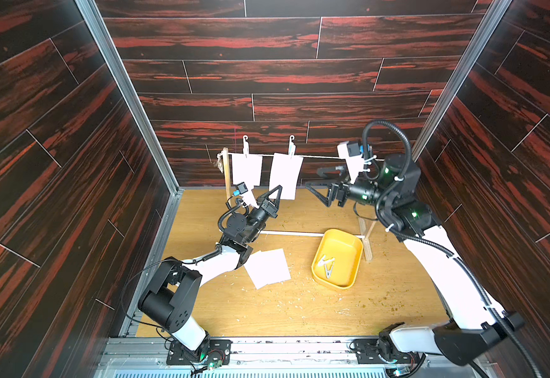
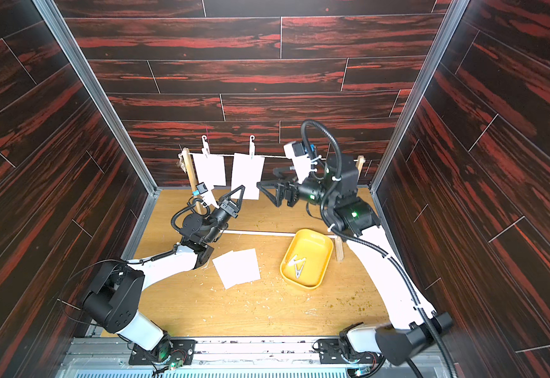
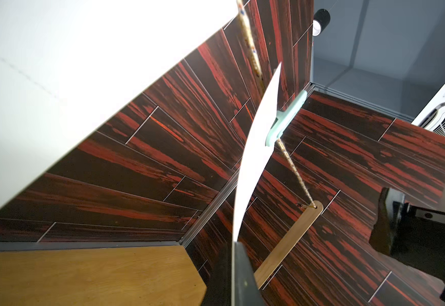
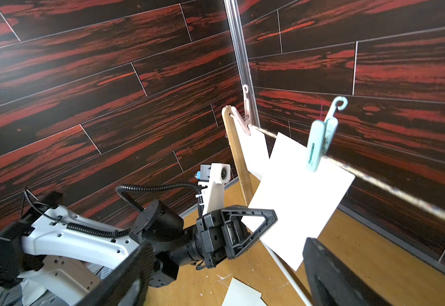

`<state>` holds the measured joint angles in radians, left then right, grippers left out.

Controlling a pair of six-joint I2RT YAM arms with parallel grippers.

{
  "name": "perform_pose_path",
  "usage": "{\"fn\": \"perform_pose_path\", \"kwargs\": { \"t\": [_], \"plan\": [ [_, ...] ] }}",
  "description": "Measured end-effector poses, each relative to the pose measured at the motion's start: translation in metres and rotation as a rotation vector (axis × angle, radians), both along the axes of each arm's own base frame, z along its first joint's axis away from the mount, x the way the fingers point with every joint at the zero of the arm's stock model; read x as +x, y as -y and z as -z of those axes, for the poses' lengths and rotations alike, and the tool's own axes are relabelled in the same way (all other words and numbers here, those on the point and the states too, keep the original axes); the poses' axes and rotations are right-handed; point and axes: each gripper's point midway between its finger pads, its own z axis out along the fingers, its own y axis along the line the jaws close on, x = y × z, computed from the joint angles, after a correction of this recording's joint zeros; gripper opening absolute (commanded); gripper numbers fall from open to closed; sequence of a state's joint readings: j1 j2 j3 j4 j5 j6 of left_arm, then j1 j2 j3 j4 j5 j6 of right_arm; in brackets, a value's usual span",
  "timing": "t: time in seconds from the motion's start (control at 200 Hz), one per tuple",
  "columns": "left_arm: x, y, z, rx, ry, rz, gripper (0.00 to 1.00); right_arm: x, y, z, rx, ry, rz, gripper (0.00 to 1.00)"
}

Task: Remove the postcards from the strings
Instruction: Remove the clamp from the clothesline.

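We saw the left gripper [image 1: 278, 189] closed on the bottom edge of a postcard [image 1: 286, 176] pinned by a clothespin [image 1: 291, 148] to the string [image 1: 319, 157]. The right gripper [image 1: 313, 179] stood open near it.

We spot a yellow tray [image 1: 342, 248] on the crumb-strewn wooden table [image 1: 299, 311] holding pale clothespins [image 1: 327, 265], a light wooden post [image 1: 227, 176] at the back, plus a teal clothespin [image 4: 319, 143] and a pink clothespin [image 4: 245, 116] up high.

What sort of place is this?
Probably a robot test booth: dark red wall panels enclose a tan wooden tabletop, with two black-and-white robot arms bolted to a grey metal rail.
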<state>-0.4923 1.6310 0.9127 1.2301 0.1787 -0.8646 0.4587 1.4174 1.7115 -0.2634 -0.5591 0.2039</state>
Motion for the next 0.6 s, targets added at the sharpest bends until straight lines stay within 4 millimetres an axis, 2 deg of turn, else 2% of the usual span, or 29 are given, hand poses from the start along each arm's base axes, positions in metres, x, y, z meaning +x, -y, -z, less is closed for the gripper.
{"fn": "perform_pose_path", "kwargs": {
  "t": [0.195, 0.361, 0.601],
  "plan": [
    [0.009, 0.002, 0.01, -0.033, -0.045, 0.048, 0.0, 0.036, -0.005, -0.021, 0.012, 0.021, -0.028, 0.92],
    [0.008, 0.003, 0.011, -0.062, -0.066, 0.096, 0.0, 0.065, -0.003, -0.022, 0.025, 0.003, -0.058, 0.92],
    [0.005, 0.004, 0.003, -0.093, -0.072, 0.144, 0.0, 0.094, -0.008, -0.024, 0.055, -0.023, -0.112, 0.92]
  ]
}}
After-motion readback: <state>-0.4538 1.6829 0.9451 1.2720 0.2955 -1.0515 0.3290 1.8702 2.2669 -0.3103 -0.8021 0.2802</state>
